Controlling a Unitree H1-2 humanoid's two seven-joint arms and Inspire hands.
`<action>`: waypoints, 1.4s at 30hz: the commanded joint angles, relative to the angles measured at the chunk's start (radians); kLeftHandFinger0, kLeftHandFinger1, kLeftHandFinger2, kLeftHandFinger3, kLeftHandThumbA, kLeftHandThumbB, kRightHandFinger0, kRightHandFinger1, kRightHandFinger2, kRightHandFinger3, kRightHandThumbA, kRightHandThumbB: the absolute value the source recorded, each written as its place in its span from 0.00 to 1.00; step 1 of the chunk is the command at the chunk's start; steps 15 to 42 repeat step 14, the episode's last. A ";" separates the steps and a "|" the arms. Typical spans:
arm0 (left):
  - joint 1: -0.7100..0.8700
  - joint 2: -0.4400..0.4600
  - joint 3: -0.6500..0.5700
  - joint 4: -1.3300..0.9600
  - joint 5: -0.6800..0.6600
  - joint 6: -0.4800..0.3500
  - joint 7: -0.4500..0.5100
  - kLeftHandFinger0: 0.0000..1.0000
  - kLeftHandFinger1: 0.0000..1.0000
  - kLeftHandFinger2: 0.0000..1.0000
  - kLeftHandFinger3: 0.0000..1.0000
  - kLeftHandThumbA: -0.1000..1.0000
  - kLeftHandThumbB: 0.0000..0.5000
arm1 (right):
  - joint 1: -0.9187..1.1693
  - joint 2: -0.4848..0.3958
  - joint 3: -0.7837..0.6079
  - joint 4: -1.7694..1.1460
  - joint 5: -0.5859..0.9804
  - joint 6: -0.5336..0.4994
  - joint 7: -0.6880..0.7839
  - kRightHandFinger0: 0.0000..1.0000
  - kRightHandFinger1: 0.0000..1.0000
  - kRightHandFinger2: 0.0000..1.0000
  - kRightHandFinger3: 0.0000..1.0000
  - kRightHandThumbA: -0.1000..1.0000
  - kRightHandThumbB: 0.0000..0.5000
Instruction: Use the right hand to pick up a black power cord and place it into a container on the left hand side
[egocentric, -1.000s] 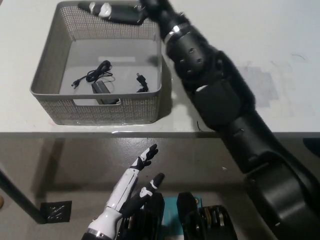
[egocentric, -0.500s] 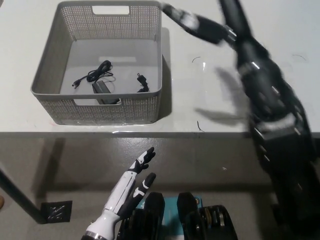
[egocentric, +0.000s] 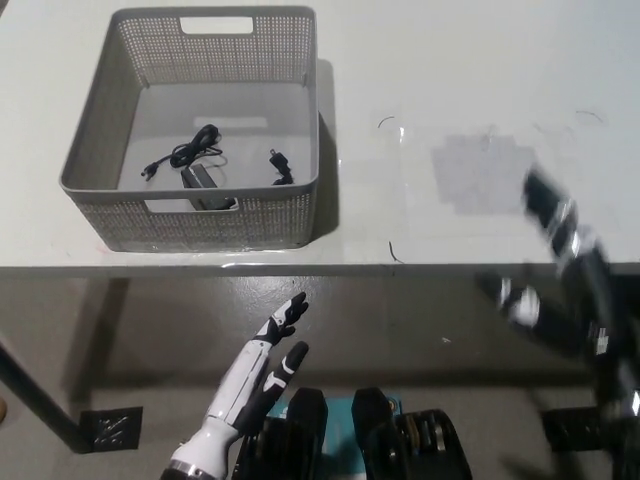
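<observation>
Right hand (egocentric: 520, 305) showing only as motion blur at right, above table edge; cannot tell finger state. Black power cord (egocentric: 205, 163) lying inside grey mesh basket (egocentric: 290, 215), adapter end near front wall, cable coiling toward back-left. Left hand (egocentric: 262, 365) resting low, fingers spread, holding nothing.

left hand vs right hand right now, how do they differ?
The left hand is white, sharp in the picture and open with fingers apart, low at the left below the table edge. The right hand is black, motion-blurred at the right near the table edge; whether it is open or shut cannot be told. Neither visibly holds the power cord, which lies in the basket.
</observation>
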 joint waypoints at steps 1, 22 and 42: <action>0.010 -0.017 0.023 -0.046 -0.021 -0.016 0.028 1.00 1.00 1.00 1.00 1.00 0.24 | 0.109 0.084 0.118 0.120 0.136 -0.202 0.130 1.00 1.00 1.00 1.00 1.00 0.72; 0.036 -0.021 0.022 -0.028 -0.022 -0.053 0.032 1.00 1.00 1.00 1.00 1.00 0.10 | 0.058 0.196 0.111 0.659 0.060 -0.435 0.082 1.00 1.00 1.00 1.00 1.00 0.77; 0.036 -0.021 0.022 -0.028 -0.022 -0.053 0.032 1.00 1.00 1.00 1.00 1.00 0.10 | 0.058 0.196 0.111 0.659 0.060 -0.435 0.082 1.00 1.00 1.00 1.00 1.00 0.77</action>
